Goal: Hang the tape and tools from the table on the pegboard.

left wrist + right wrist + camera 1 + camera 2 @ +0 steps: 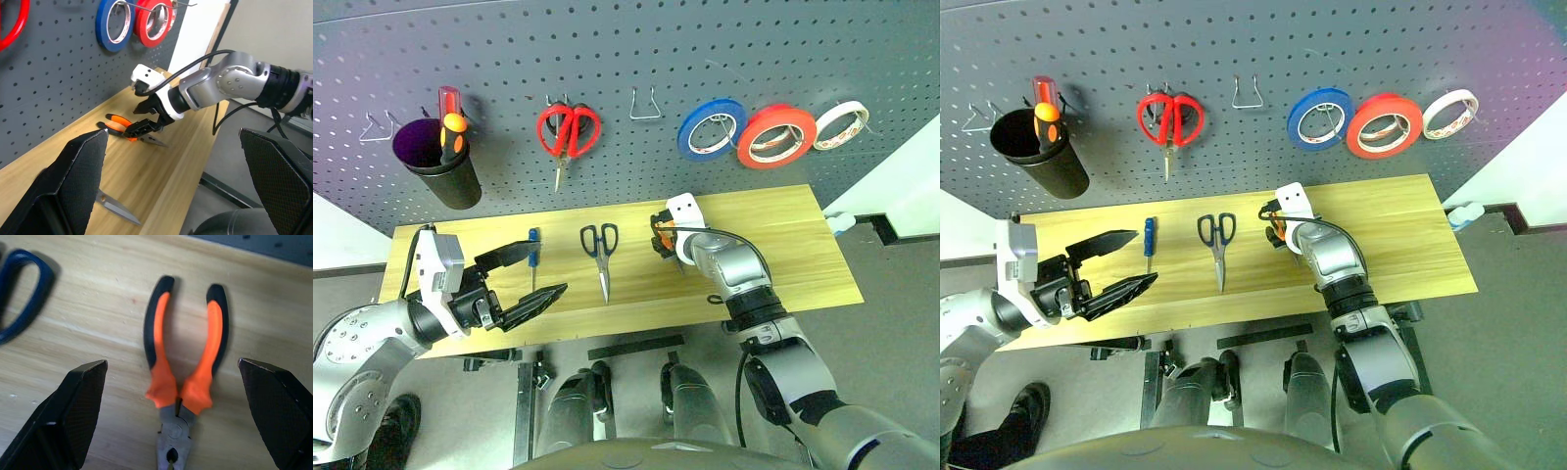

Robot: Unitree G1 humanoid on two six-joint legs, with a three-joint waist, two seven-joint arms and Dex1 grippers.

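Both sets of jaws stand wide and empty: the right gripper (176, 431) straddles the pliers (185, 377) lying flat on the tabletop (783, 245), the left gripper (530, 279) hovers near the screwdriver (533, 257). Closing too high could pinch the splayed handles and skid them. From above, the wrist hides most of the pliers.

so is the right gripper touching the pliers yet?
Apart. In the right wrist view the right gripper is open, its fingers either side of the pliers, with bare table showing between.
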